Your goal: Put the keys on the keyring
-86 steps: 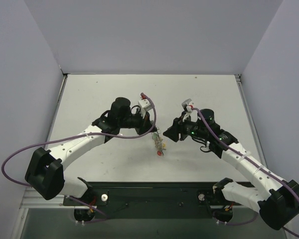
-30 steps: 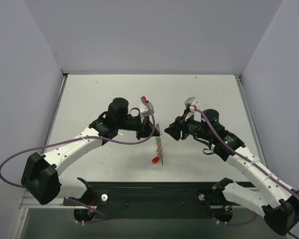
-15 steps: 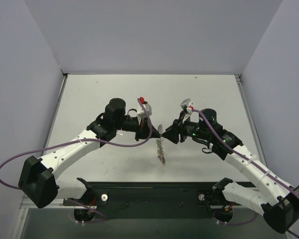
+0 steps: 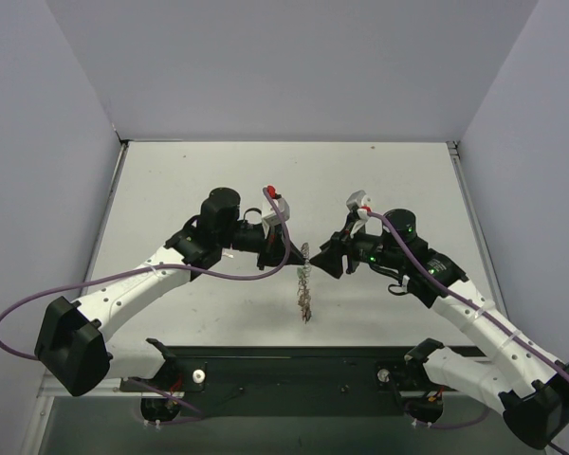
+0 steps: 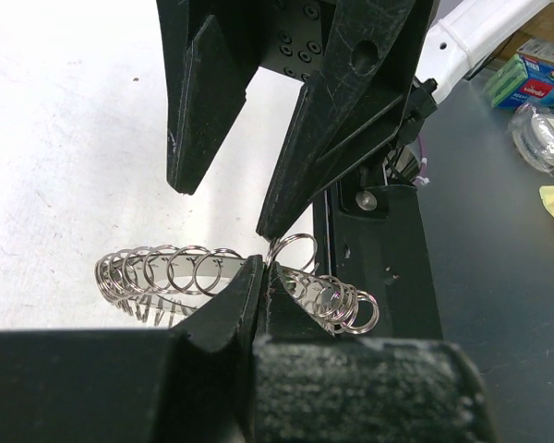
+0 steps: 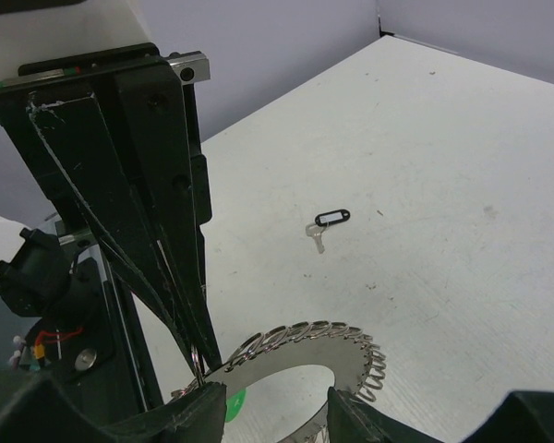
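I have the grey coil-banded metal keyring [image 6: 286, 351] pinched in the left claw [image 4: 290, 256]; right claw [image 4: 322, 258] spread, both fingers on the same side of it. Small keys [image 4: 306, 296] hang below both claws. One black-headed key [image 6: 327, 220] lies loose on the table [image 6: 462, 138] beyond the right claw: task partly done, I judge. No containers visible.

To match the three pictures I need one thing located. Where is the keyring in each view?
Top external: keyring, centre, a thin edge-on streak.
Left wrist: keyring, lower middle, at the camera's own fingertips.
Right wrist: keyring, bottom centre.
Shared landmark: left gripper, shut on the keyring.
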You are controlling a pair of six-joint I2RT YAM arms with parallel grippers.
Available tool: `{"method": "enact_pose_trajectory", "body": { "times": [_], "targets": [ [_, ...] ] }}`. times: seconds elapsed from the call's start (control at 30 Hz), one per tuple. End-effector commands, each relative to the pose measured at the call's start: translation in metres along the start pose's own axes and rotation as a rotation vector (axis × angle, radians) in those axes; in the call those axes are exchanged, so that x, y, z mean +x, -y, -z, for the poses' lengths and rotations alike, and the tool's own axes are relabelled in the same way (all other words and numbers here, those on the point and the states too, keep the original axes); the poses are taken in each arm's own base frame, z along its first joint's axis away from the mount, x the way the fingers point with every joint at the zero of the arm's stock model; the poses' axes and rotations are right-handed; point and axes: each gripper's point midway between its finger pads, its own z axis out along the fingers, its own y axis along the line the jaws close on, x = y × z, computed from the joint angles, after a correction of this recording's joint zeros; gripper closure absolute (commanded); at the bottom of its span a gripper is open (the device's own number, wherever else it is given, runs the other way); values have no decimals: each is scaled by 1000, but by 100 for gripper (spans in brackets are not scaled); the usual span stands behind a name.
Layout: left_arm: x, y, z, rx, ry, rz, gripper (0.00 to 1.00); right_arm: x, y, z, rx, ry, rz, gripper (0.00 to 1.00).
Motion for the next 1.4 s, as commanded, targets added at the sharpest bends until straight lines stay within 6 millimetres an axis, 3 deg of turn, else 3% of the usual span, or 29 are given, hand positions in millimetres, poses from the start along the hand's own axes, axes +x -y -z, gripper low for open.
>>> {"method": "enact_pose_trajectory", "body": {
  "times": [0.0,1.03,1.37],
  "targets": [
    [-35,-3,4,-42,84,-108,100,-24,-33,8,-153,50,52,51],
    [-33,-23,1,-128,85,-72,100,-12,-59,16,-292,-2,31,48],
    [-34,-18,2,-108,86,-82,100,-16,-35,15,-158,29,37,53]
  ]
}}
